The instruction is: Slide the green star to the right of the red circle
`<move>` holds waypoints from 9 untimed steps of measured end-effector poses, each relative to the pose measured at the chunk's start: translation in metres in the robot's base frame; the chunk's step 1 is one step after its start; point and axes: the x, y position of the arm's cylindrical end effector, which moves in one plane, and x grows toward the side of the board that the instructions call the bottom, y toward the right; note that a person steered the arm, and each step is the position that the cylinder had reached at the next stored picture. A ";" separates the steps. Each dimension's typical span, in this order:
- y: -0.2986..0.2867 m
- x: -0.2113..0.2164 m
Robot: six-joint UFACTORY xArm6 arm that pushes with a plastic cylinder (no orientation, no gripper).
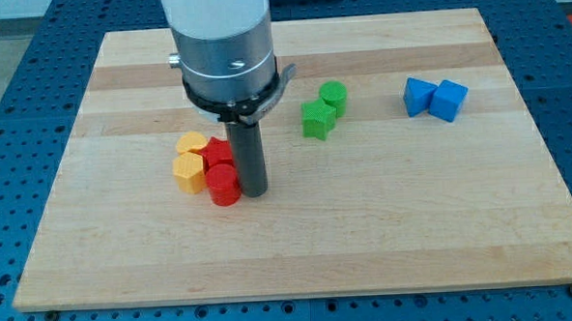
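The green star (pixel 317 119) lies right of the board's centre, touching a green round block (pixel 333 95) just above and to its right. The red circle (pixel 223 184) sits left of centre, at the bottom of a small cluster. My tip (pixel 253 193) stands right against the red circle's right side, well to the left of and below the green star. The rod and the arm's wide grey body hide part of the board above the cluster.
A second red block (pixel 215 154) and two yellow blocks (pixel 190 143) (pixel 188 172) crowd the red circle's top and left. Two blue blocks (pixel 419 96) (pixel 449 100) lie together at the upper right. The wooden board (pixel 386 234) ends at a blue perforated table.
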 end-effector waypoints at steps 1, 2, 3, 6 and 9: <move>-0.006 0.000; -0.007 0.000; 0.015 0.000; 0.095 -0.038; 0.150 -0.094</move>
